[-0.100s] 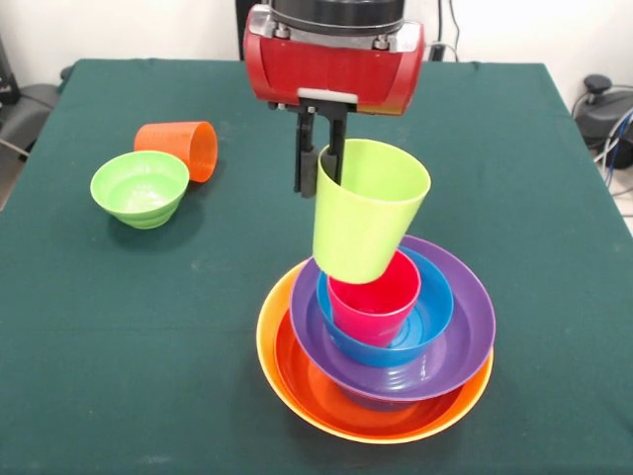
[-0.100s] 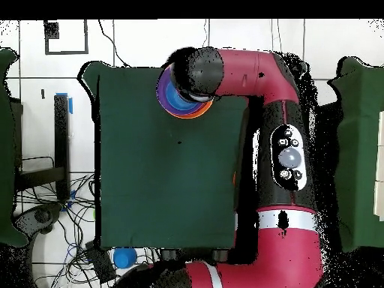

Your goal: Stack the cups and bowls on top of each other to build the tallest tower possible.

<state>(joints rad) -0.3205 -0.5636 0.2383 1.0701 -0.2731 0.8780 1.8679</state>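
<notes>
My gripper (image 1: pixel 320 178) is shut on the rim of the lime green cup (image 1: pixel 368 213), one finger outside the wall and one inside. The cup hangs tilted, mouth up, with its base at the rim of the pinkish red cup (image 1: pixel 376 307); I cannot tell if they touch. That red cup stands in a blue bowl (image 1: pixel 432 319), nested in the purple bowl (image 1: pixel 465 341), the red-orange bowl (image 1: pixel 326 391) and the yellow-orange bowl (image 1: pixel 267 336). In the overhead view my arm (image 2: pixel 289 150) hides most of this tower (image 2: pixel 176 103) and the gripper itself.
An orange cup (image 1: pixel 183 146) lies on its side at the far left of the green table (image 1: pixel 119 346). The small green bowl (image 1: pixel 140 188) stands upright just in front of it. A blue round thing (image 2: pixel 124 257) sits off the table's edge.
</notes>
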